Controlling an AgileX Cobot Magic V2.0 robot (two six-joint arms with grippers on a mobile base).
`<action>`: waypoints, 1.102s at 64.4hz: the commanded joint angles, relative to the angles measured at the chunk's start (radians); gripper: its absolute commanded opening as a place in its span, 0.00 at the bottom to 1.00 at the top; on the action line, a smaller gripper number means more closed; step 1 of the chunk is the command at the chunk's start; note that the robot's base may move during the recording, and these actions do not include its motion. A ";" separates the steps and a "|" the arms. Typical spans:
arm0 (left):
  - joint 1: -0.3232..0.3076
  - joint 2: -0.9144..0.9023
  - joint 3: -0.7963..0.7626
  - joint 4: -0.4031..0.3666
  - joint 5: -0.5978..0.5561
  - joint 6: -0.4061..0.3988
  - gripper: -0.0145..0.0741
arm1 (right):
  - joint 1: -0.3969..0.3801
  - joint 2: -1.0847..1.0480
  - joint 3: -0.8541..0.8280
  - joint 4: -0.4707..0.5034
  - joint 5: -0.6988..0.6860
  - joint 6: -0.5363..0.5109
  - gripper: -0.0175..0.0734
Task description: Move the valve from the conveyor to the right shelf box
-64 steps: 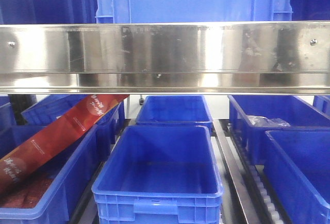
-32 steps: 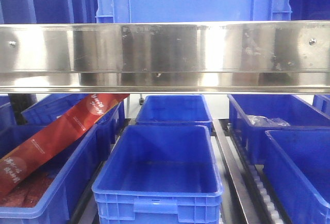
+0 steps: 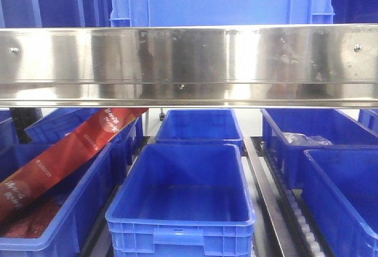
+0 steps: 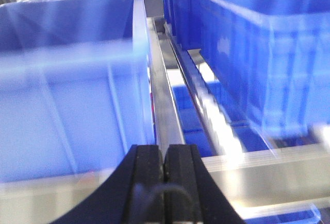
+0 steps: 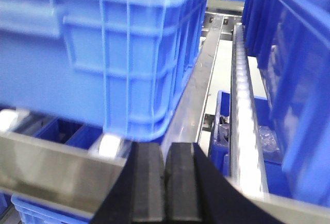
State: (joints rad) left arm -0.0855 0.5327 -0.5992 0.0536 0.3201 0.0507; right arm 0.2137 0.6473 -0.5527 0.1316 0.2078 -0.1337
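Valve unseen; both hands [image 4: 164, 165] [image 5: 165, 180] closed, facing blue boxes [image 3: 183, 198].

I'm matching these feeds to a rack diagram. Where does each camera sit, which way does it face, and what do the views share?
Exterior front-facing: off the arms, level with a steel shelf rail, facing blue bins and a red carton; no robot parts visible.
Left wrist: behind the left end effector, pads closed, facing along a bin wall; blurred.
Right wrist: behind the right end effector, pads closed, facing a bin and roller track.
Shared: blue bins and steel rack rails.
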 commanded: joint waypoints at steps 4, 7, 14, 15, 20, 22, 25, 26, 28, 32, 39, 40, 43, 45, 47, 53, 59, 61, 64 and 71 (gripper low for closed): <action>0.003 -0.125 0.135 -0.026 -0.137 -0.007 0.04 | -0.004 -0.101 0.094 0.000 -0.069 -0.001 0.02; 0.003 -0.158 0.174 -0.054 -0.171 -0.007 0.04 | -0.004 -0.129 0.122 0.000 -0.076 -0.001 0.02; 0.003 -0.205 0.238 -0.099 -0.216 -0.007 0.04 | -0.004 -0.173 0.160 0.000 -0.088 -0.001 0.02; 0.003 -0.206 0.240 -0.099 -0.219 -0.007 0.04 | -0.004 -0.176 0.162 0.000 -0.088 -0.001 0.02; 0.003 -0.211 0.248 -0.099 -0.217 -0.007 0.04 | -0.004 -0.181 0.167 0.000 -0.088 -0.001 0.02; 0.003 -0.211 0.248 -0.099 -0.214 -0.007 0.04 | -0.004 -0.181 0.167 0.000 -0.088 -0.001 0.02; 0.003 -0.211 0.248 -0.099 -0.214 -0.007 0.04 | -0.004 -0.181 0.167 0.000 -0.088 -0.001 0.02; 0.003 -0.211 0.248 -0.099 -0.214 -0.007 0.04 | -0.004 -0.181 0.167 0.000 -0.088 -0.001 0.02; 0.003 -0.211 0.248 -0.099 -0.214 -0.007 0.04 | -0.004 -0.181 0.167 0.000 -0.088 -0.001 0.02; 0.003 -0.211 0.248 -0.099 -0.216 -0.007 0.04 | -0.004 -0.181 0.167 0.000 -0.088 -0.001 0.02; 0.003 -0.211 0.248 -0.099 -0.218 -0.007 0.04 | -0.004 -0.181 0.167 0.000 -0.088 -0.001 0.02; 0.003 -0.211 0.248 -0.099 -0.218 -0.007 0.04 | -0.004 -0.181 0.167 0.000 -0.088 -0.001 0.02; 0.003 -0.211 0.248 -0.099 -0.218 -0.007 0.04 | -0.004 -0.181 0.167 0.000 -0.088 -0.001 0.02; 0.003 -0.211 0.248 -0.099 -0.218 -0.007 0.04 | -0.004 -0.181 0.167 0.000 -0.088 -0.001 0.02; 0.003 -0.211 0.248 -0.099 -0.218 -0.007 0.04 | -0.004 -0.181 0.167 0.000 -0.088 -0.001 0.02; 0.003 -0.211 0.248 -0.099 -0.218 -0.007 0.04 | -0.004 -0.181 0.167 0.000 -0.088 -0.001 0.02; 0.003 -0.211 0.248 -0.099 -0.218 -0.007 0.04 | -0.004 -0.181 0.167 0.000 -0.088 -0.001 0.02; 0.003 -0.212 0.248 -0.099 -0.220 -0.007 0.04 | -0.004 -0.181 0.167 0.000 -0.088 -0.001 0.02; 0.003 -0.223 0.249 -0.097 -0.220 -0.007 0.04 | -0.004 -0.181 0.167 0.000 -0.088 -0.001 0.02; 0.045 -0.266 0.276 -0.097 -0.218 -0.007 0.04 | -0.004 -0.181 0.167 0.000 -0.088 -0.001 0.02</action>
State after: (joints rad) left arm -0.0687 0.2991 -0.3401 -0.0367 0.1213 0.0507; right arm 0.2137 0.4728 -0.3872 0.1316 0.1433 -0.1337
